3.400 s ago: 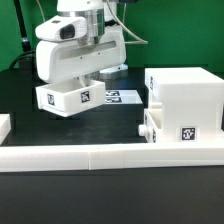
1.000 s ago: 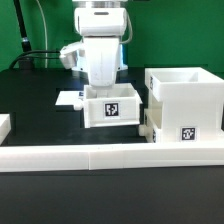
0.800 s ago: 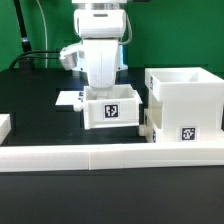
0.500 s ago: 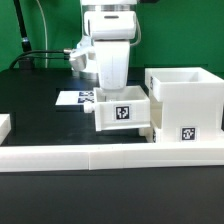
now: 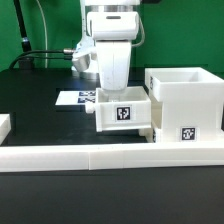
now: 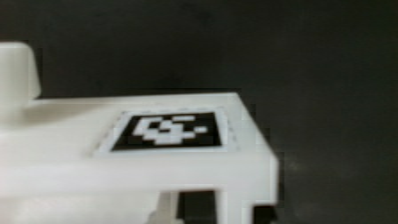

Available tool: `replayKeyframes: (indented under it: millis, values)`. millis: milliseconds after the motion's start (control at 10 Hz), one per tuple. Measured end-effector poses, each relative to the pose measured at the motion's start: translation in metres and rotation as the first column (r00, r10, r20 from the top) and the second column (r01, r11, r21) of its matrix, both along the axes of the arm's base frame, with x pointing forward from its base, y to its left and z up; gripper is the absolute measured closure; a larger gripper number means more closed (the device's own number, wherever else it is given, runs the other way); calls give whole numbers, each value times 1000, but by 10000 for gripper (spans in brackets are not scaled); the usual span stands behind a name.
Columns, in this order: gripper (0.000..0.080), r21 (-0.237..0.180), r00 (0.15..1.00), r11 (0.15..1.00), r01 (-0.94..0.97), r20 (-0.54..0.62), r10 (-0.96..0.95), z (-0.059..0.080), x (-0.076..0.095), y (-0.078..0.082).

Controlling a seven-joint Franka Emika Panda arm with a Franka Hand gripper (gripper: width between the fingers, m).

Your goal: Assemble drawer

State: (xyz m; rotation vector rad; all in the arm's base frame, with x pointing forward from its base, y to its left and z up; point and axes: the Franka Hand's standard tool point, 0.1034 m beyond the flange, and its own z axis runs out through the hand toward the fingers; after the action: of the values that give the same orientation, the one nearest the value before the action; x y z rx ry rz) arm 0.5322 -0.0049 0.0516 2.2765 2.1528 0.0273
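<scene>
Plastic, smooth and white, formed the boxy open-topped tray (image 5: 108, 120), which sat just beside the taller cube-shaped housing (image 5: 186, 100), on the housing's side toward the exterior view's left. The arm (image 5: 112, 50) pointed straight down over it, and its gripper (image 5: 116, 90) reached into the tray. The jaws were almost closed. The tray's square black-and-white tag (image 5: 123, 113) bore a pattern only, no readable writing.

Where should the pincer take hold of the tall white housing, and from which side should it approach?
Probably one thin wall at the open top of the housing, coming from above: the body looks too wide to span, and the tray stands close beside it.
</scene>
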Motion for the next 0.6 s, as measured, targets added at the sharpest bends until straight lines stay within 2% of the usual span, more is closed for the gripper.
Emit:
replayKeyframes:
  millis: [600]
  values:
    - [757, -9, 1000, 1000, 12, 2, -12, 3, 5, 1]
